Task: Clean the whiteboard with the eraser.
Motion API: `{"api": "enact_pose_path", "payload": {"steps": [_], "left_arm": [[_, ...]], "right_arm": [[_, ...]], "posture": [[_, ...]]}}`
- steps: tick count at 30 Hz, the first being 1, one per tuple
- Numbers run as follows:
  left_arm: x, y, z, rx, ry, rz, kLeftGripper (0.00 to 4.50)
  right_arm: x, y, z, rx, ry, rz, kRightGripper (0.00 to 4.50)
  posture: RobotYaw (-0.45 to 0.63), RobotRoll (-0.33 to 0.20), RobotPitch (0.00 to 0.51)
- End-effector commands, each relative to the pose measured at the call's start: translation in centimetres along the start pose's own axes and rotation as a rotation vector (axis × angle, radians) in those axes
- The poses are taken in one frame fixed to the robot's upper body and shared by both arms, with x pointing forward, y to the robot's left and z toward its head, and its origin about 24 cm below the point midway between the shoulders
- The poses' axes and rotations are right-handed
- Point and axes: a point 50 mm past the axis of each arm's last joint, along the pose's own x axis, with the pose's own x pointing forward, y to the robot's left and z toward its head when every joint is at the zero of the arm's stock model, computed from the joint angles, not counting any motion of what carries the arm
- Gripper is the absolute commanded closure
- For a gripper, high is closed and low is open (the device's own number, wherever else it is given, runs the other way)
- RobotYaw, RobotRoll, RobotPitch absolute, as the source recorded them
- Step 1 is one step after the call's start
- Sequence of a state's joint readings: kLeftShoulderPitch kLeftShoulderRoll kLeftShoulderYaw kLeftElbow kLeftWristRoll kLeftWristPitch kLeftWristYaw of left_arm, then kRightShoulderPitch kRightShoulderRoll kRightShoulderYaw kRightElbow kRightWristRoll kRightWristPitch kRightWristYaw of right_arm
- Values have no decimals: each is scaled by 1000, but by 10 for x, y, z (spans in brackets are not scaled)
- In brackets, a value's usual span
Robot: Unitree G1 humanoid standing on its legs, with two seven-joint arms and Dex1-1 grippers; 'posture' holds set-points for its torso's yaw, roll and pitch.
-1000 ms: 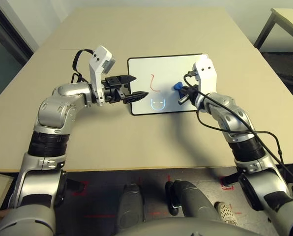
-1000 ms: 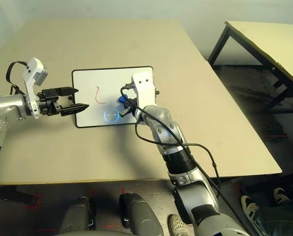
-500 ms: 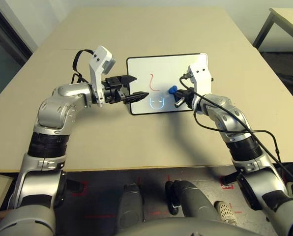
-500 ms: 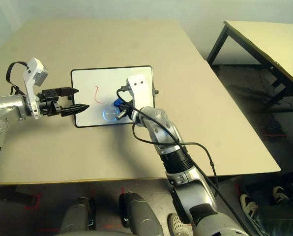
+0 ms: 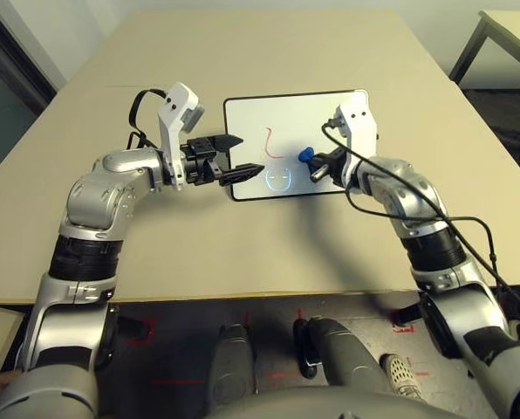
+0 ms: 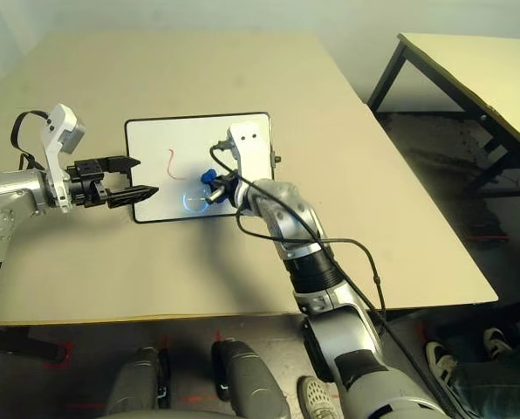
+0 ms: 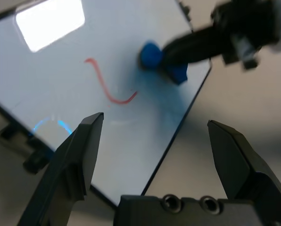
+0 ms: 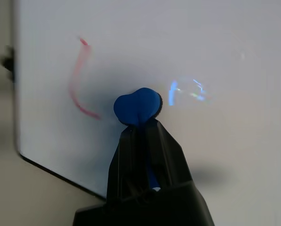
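The whiteboard (image 5: 295,118) lies flat in the middle of the beige table, black-framed, with a red squiggle (image 5: 271,144) and a blue reflection of my face light on it. My right gripper (image 5: 309,162) is shut on the small blue eraser (image 5: 304,155), which presses on the board just right of the squiggle; the right wrist view shows the eraser (image 8: 136,106) beside the red mark (image 8: 77,80). My left gripper (image 5: 245,154) hangs open over the board's left edge, nothing between its fingers (image 7: 81,150). Its wrist view shows the eraser (image 7: 152,54) too.
The beige table (image 5: 242,244) has wide bare room around the board on all sides. A second table (image 6: 469,70) stands apart at the far right, with dark floor between. A cable loops from my right wrist along the forearm.
My right gripper has slid the eraser a little to the left across the board, toward the red squiggle, and its wrist has turned. The left arm has held still.
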State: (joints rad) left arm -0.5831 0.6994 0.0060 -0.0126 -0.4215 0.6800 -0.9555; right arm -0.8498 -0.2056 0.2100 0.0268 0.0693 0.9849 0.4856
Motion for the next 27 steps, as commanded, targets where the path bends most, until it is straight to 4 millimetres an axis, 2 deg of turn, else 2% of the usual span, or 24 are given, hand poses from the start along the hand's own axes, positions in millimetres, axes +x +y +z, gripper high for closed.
{"api": "enact_pose_path", "payload": {"steps": [1, 5, 8, 19, 27], "left_arm": [[-8, 6, -5, -3, 16, 40, 0], [-16, 11, -4, 1, 21, 76, 0], [-17, 12, -3, 3, 19, 81, 0], [-17, 6, -4, -5, 16, 83, 0], [-15, 2, -5, -14, 13, 78, 0]], "right_arm": [[-1, 10, 11, -14, -18, 51, 4454], [3, 30, 24, -53, -43, 133, 4455], [6, 35, 27, -83, -42, 148, 4455], [15, 30, 47, -219, -48, 83, 4456], [22, 28, 48, -250, -48, 56, 4456]], "posture": [[-25, 0, 131], [-13, 0, 132], [-6, 0, 133], [4, 0, 137], [6, 0, 140]]}}
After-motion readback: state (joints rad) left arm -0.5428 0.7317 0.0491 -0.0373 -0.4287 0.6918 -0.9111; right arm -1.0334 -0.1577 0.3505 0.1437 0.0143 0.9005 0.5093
